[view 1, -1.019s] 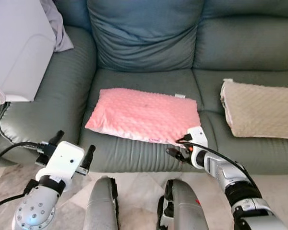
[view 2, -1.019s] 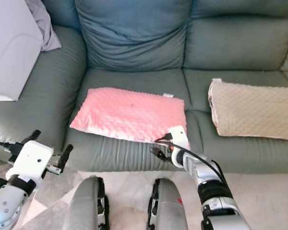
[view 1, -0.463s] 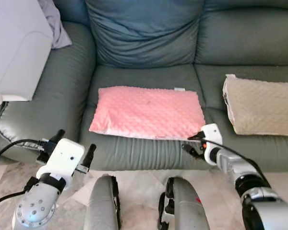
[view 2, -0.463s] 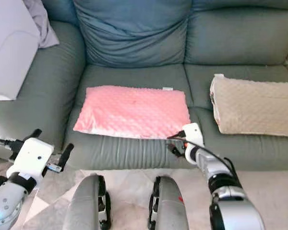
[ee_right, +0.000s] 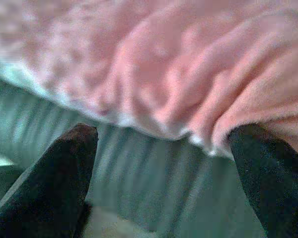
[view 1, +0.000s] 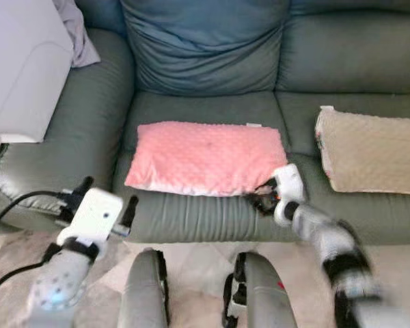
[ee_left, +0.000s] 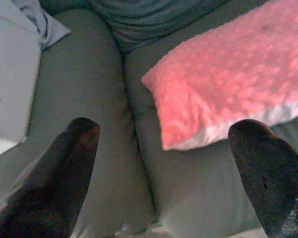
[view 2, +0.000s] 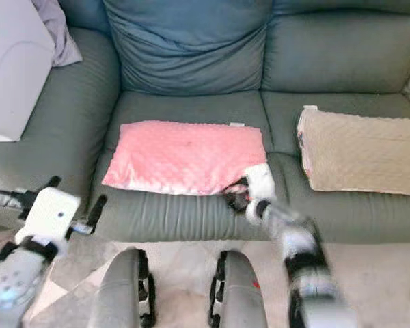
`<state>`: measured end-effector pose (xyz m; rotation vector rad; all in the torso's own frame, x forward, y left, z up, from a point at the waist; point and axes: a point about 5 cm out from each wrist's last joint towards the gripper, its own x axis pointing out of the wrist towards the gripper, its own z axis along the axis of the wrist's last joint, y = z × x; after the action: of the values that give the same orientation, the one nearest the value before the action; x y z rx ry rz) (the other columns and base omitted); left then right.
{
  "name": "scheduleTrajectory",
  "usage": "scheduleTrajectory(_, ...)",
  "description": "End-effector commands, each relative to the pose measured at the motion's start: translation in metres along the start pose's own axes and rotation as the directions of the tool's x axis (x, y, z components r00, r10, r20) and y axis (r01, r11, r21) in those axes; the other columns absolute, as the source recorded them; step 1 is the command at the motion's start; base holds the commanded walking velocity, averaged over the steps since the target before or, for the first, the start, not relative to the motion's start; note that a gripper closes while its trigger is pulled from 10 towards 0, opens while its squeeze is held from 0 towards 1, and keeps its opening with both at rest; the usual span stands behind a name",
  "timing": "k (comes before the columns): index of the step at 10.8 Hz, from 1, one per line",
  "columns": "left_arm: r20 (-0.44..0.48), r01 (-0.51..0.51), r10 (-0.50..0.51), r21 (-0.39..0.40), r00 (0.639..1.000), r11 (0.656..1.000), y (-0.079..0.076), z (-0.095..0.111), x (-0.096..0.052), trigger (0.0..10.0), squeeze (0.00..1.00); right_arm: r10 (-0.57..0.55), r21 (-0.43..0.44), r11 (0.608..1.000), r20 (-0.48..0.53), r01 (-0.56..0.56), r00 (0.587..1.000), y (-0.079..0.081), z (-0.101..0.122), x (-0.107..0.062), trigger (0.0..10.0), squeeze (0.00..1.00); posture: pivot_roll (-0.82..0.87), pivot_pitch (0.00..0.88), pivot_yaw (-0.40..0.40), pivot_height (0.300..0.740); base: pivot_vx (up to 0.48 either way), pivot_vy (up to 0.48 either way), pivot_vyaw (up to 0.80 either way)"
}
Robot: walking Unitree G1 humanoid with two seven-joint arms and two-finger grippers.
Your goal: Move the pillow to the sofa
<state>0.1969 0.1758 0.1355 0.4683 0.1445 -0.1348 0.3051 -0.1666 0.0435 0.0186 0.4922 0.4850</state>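
Two pillows are seen on the sofa [view 1: 89,137]: the pink pillow [view 1: 205,157] lies flat on the left seat cushion, and a beige pillow [view 1: 372,150] rests on the next seat, well apart from it. Since the pink pillow is already on the seat, the task is judged to be all but done, with only the letting go and the withdrawal of the arm possibly left. The right gripper [view 1: 268,198] is placed at the pillow's near right corner, blurred in the head views, so its grip cannot be read there. In the right wrist view the two black fingers [ee_right: 64,173] are shown spread wide, with the pillow's white-edged hem between and beyond them, so the jaws are judged released and nothing is pinched. The left gripper [view 1: 102,205] is held low before the sofa's front edge; in the left wrist view its fingers [ee_left: 69,163] are likewise parted and empty, and the pillow's left corner is revealed lying just beside the armrest seam.
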Motion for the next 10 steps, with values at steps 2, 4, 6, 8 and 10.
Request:
scheduleTrajectory(2, 0.011, -0.011, 0.011, -0.012, 1.000, 1.000, -0.006, -0.002, 0.010, 10.0, 0.00, 0.092, 0.028, 0.995, -0.007, -0.092, 0.996, 0.031, -0.011, -0.010, 10.0, 1.00, 0.06, 0.115, -0.027, 0.656, 0.000, 0.000, 0.00)
scheduleTrajectory(4, 0.040, -0.023, 0.024, -0.029, 0.999, 0.999, -0.009, 0.000, 0.022, 10.0, 0.00, 0.132, 0.056, 0.990, -0.026, -0.130, 0.991, 0.048, -0.020, -0.025, 10.0, 1.00, 0.04, 0.054, -0.034, 0.656, 0.000, 0.000, 0.00)
scheduleTrajectory(6, 0.062, -0.043, 0.046, -0.043, 0.997, 0.998, -0.009, 0.001, 0.031, 10.0, 0.00, 0.106, 0.062, 0.993, -0.015, -0.105, 0.994, 0.058, -0.031, -0.038, 10.0, 1.00, 0.03, 0.011, -0.036, 0.656, 0.000, 0.000, 0.00)
scheduleTrajectory(8, 0.116, -0.062, 0.072, -0.087, 0.991, 0.994, -0.011, 0.001, 0.039, 10.0, 0.00, 0.015, -0.089, 0.996, 0.177, 0.001, 0.984, 0.061, -0.009, -0.049, 10.0, 1.00, 0.02, 0.000, -0.035, 0.656, 0.000, 0.000, 0.00)
scheduleTrajectory(10, 0.155, -0.053, 0.077, -0.150, 0.985, 0.987, -0.020, -0.005, 0.040, 10.0, 0.00, -0.162, -0.089, 0.975, 0.333, 0.202, 0.929, 0.054, 0.005, -0.058, 10.0, 0.94, 0.01, 0.000, -0.033, 0.656, 0.000, 0.000, 0.00)
